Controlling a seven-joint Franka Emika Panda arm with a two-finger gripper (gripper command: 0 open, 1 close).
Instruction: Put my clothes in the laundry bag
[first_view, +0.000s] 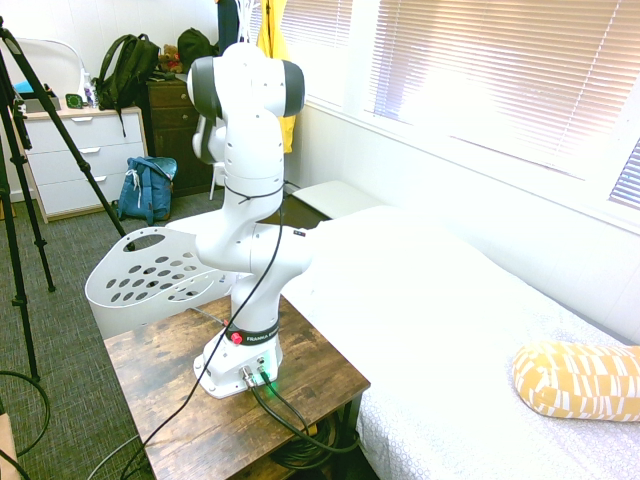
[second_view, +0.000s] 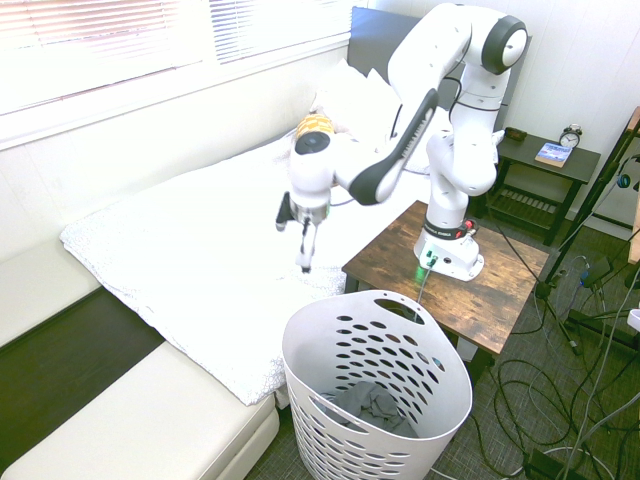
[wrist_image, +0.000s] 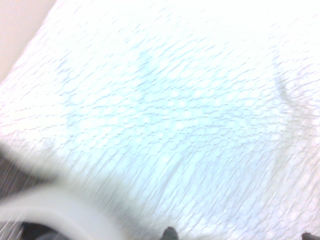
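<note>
One grey garment (second_view: 373, 405) | inside white basket (second_view: 308, 345) | below end effector (second_view: 306, 264), apart

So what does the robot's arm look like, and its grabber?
The arm is mostly shiny white with rounded joints, black-grey round caps and a dark stripe with lettering along one part. Black cables run along it. Near its bottom there's a black band and a red button. The gripper is small, with a white and grey body.
</note>
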